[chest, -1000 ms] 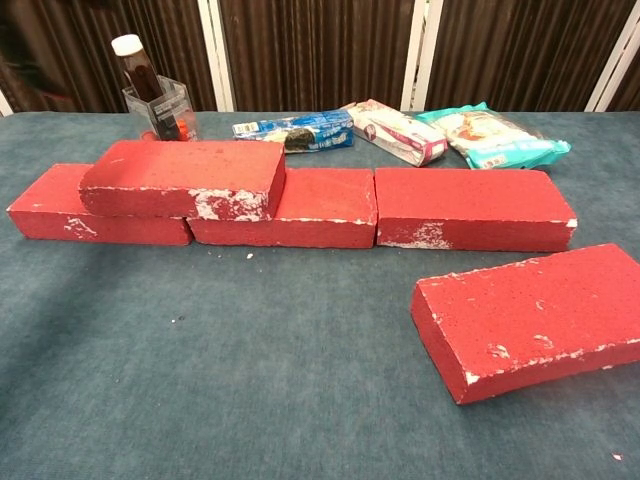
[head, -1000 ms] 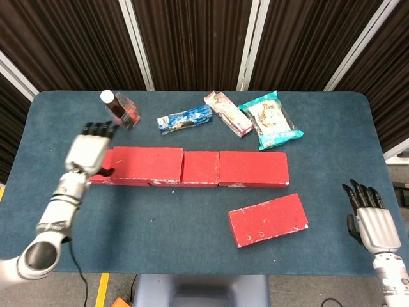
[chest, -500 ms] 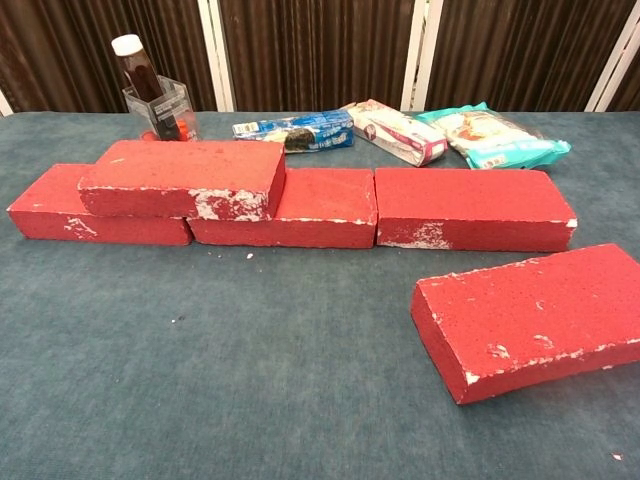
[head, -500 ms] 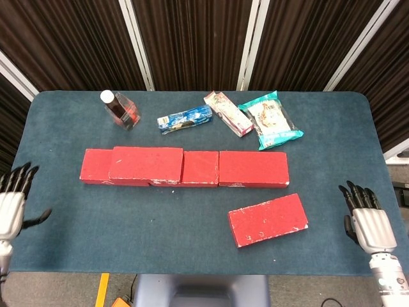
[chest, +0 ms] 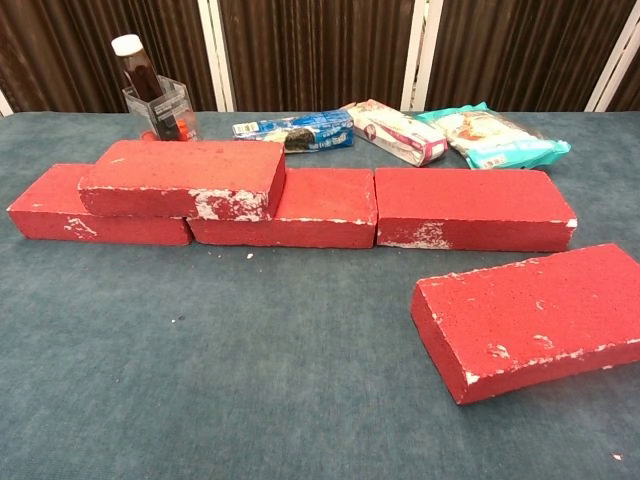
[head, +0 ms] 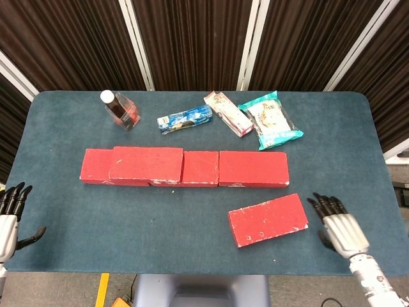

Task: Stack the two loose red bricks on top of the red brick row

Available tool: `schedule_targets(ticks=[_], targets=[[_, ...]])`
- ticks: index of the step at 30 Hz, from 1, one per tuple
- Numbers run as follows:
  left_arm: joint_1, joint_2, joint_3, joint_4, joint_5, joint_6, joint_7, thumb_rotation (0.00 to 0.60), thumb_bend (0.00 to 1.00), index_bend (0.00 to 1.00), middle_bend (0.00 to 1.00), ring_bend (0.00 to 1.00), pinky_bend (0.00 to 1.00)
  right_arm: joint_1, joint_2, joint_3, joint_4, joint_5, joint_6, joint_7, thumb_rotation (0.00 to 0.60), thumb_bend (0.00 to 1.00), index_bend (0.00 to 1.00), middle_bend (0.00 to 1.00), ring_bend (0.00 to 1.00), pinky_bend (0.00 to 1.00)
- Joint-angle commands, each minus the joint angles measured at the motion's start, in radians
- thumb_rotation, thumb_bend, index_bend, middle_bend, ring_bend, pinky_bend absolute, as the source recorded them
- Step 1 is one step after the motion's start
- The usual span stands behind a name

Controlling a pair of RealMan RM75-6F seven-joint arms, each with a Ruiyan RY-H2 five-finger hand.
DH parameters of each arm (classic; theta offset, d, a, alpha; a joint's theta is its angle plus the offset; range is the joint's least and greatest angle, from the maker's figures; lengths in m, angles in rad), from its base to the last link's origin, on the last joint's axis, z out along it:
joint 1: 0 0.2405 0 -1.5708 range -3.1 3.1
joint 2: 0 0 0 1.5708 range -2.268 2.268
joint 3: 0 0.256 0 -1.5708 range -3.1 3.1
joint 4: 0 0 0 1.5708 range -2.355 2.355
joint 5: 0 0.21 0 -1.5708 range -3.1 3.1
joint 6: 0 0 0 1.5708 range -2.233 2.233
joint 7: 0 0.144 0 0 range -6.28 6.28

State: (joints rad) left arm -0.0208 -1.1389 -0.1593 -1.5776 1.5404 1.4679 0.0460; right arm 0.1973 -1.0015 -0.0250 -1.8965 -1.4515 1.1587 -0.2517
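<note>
on the far left of the bench (head: 77,128) i've got a clear square holder (chest: 160,108) with a dark bottle (chest: 140,72) standing in it, white cap up. along the far side there's also a blue snack pack (head: 185,119), a pink-and-white packet (head: 227,114) and a teal bag (head: 270,119), all lying flat and sealed.

the red brick row (head: 252,169) runs left to right across the middle. one stacked brick (chest: 185,178) already sits on top of its left part, overlapping the two bricks below it. the loose brick (head: 268,219) lies flat on the cloth in front of the row's right end, turned a bit askew.

my right robot hand (head: 342,229) is just beside that loose brick's right end, not touching, palm down near the bench edge, its fingers (head: 323,204) spread and pointing away from me, nothing in it. my left robot hand (head: 7,220) is way off at the left edge of the head view, well apart from every brick, fingers up and apart, thumb out to the side, empty too. the chest view shows neither of them.
</note>
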Motion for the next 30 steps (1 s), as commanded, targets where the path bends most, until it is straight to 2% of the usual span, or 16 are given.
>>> schedule_targets(ticks=[1, 3, 8, 11, 17, 23, 30], targets=[[-0.004, 0.001, 0.007, 0.002, -0.003, 0.005, -0.011, 0.600, 0.20, 0.00, 0.00, 0.00, 0.00, 0.086, 0.087, -0.004, -0.164, 0.044, -0.123, -0.137, 0.600, 0.04, 0.04, 0.04, 0.00, 0.00], [-0.005, 0.004, 0.011, 0.002, -0.007, 0.009, -0.020, 0.600, 0.19, 0.00, 0.00, 0.00, 0.00, 0.128, 0.115, 0.013, -0.232, 0.108, -0.168, -0.202, 0.600, 0.00, 0.00, 0.02, 0.00, 0.00], [-0.001, 0.014, 0.017, -0.005, -0.022, 0.027, -0.038, 0.600, 0.20, 0.00, 0.00, 0.00, 0.00, 0.256, 0.150, 0.046, -0.340, 0.329, -0.271, -0.363, 0.600, 0.00, 0.00, 0.00, 0.00, 0.00], [-0.001, 0.020, 0.021, -0.009, -0.031, 0.033, -0.044, 0.600, 0.20, 0.00, 0.00, 0.00, 0.00, 0.346, 0.137, 0.056, -0.357, 0.480, -0.300, -0.454, 0.600, 0.00, 0.00, 0.00, 0.00, 0.00], [-0.004, 0.029, 0.030, -0.022, -0.053, 0.027, -0.045, 0.600, 0.20, 0.00, 0.00, 0.00, 0.00, 0.493, 0.045, 0.055, -0.319, 0.729, -0.278, -0.562, 0.600, 0.00, 0.00, 0.00, 0.00, 0.00], [-0.007, 0.035, 0.033, -0.032, -0.077, 0.025, -0.043, 0.600, 0.20, 0.00, 0.00, 0.00, 0.00, 0.572, -0.015, 0.031, -0.282, 0.839, -0.261, -0.584, 0.600, 0.00, 0.00, 0.00, 0.00, 0.00], [-0.014, 0.035, 0.036, -0.041, -0.096, 0.022, -0.033, 0.600, 0.20, 0.00, 0.00, 0.00, 0.00, 0.630, -0.063, 0.001, -0.244, 0.889, -0.249, -0.586, 0.600, 0.00, 0.00, 0.00, 0.00, 0.00]])
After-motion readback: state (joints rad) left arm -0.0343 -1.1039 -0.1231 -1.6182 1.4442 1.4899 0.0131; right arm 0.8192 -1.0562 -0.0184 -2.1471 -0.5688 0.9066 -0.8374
